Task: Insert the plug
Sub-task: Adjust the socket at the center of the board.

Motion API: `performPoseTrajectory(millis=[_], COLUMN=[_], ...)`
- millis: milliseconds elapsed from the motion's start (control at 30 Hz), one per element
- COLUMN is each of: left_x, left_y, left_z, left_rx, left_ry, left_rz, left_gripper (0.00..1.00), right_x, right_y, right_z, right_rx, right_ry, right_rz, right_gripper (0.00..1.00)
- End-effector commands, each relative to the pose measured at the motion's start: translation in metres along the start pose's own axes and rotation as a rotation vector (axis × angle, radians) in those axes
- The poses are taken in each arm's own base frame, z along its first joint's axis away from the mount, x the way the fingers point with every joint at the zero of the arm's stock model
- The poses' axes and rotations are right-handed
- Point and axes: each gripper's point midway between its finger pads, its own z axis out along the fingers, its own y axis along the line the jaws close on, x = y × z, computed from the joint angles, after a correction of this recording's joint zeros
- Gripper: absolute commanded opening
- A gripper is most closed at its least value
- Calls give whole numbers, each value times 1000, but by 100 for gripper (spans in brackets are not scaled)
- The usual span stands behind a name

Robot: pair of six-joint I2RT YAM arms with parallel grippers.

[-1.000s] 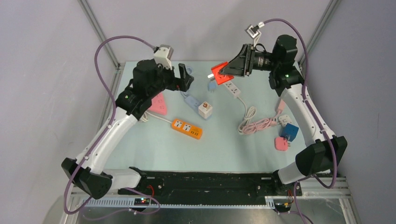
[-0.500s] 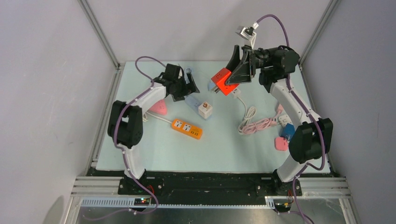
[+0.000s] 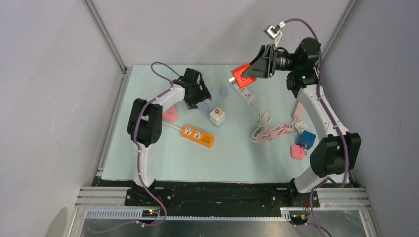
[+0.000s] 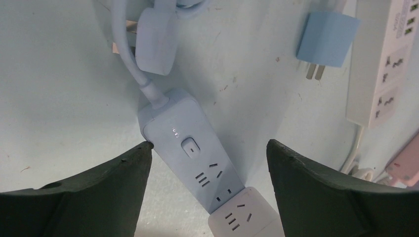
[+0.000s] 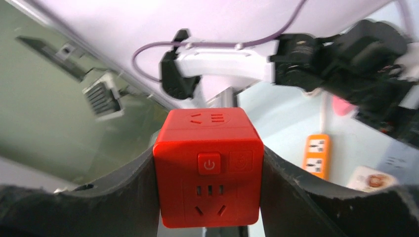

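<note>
The left arm [image 3: 168, 96] is folded at the elbow and its wrist is turned down over the middle of the table [image 3: 237, 158]. The left gripper [image 4: 208, 144] is spread wide astride the blue strip [image 4: 197, 160]; nothing is gripped, though one finger [image 4: 123, 182] is seen touching the strip's corner.

The right arm [image 3: 316, 106] is raised at the far right, with its wrist turned level and leftward. The plug [image 5: 207, 197], a glossy red cube with rounded edges, a power button and socket slots, is clamped between the right gripper [image 5: 207, 158] fingers and held in the air above the white strip [image 3: 244, 92].

The blue strip is smooth matte plastic with a rocker switch, and a white cube [image 4: 242, 219] is seated in it.
</note>
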Motion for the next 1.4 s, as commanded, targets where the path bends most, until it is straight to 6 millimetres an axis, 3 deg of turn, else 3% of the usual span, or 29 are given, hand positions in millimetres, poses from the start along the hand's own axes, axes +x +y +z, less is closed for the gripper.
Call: performPoseTrajectory(millis=[0,200,333,567,800,1100,1267,1367], left_x=[-3,13,20,30,59,118,118,115], left_y=[-6,4,6,-12,-31,-17,-5,-11], left_z=[19,34,36,31,16,1,-6,-12], left_rx=[-23,-58,-75,-49,20,127,103,120], left_ry=[-26,26,36,54,112,280,270,256], left_rz=[-8,26,76,220,468,726,784,782], left_gripper=[85,77,66,29,6,0,2,14], right_x=[-7,-1,1,5,14,31,48,53], right_y=[-9,-14,-15,-15,-14,24,41,37], right_z=[-8,-9,-10,-9,-5,12,23,28], right_rx=[245,290,317,340,345,181,110,133], right_ry=[-44,-42,-36,-26,-11,24,65,80], right_rz=[-116,-164,-180,-222,-288,-405,-502,-539], right_gripper=[0,0,0,0,0,0,0,0])
